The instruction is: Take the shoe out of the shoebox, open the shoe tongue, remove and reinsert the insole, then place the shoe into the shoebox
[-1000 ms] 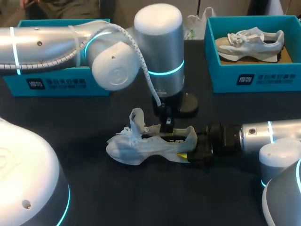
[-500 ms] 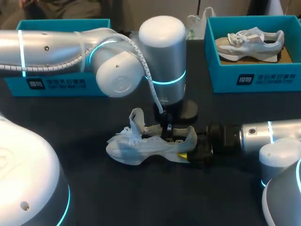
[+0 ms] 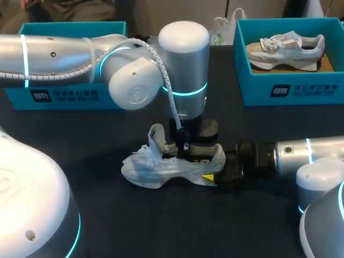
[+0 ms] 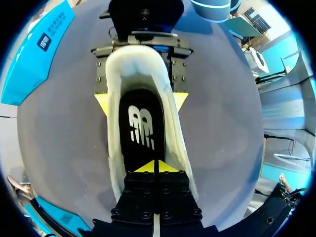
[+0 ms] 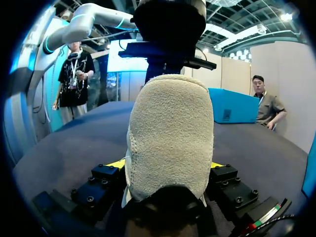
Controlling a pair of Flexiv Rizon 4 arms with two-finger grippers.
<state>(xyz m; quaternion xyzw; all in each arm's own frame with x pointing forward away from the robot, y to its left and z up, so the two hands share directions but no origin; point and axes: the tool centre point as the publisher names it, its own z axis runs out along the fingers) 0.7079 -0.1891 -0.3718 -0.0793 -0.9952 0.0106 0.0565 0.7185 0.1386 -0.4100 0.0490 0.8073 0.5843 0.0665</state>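
Note:
A pale grey shoe [image 3: 161,167] lies on its sole on the dark table, toe to the left, with its tongue [image 3: 156,134] pulled up. My right gripper [image 3: 216,174] is shut on the heel [image 5: 170,133], a yellow fingertip [image 5: 116,164] on each side of it. My left gripper [image 4: 157,167] comes down from above into the shoe's opening. Its tips are shut together right over the black insole [image 4: 140,128]. Whether they pinch the insole does not show. The right gripper's yellow fingertips [image 4: 101,103] flank the heel ahead of the left gripper.
A teal shoebox [image 3: 290,88] at the back right holds a second grey shoe [image 3: 285,45]. Another teal box [image 3: 64,94] stands at the back left, partly hidden by my left arm. Bare dark tabletop lies in front of the shoe.
My left gripper has dropped lower and slightly left, deeper into the shoe's opening. The right gripper and the shoe have stayed put.

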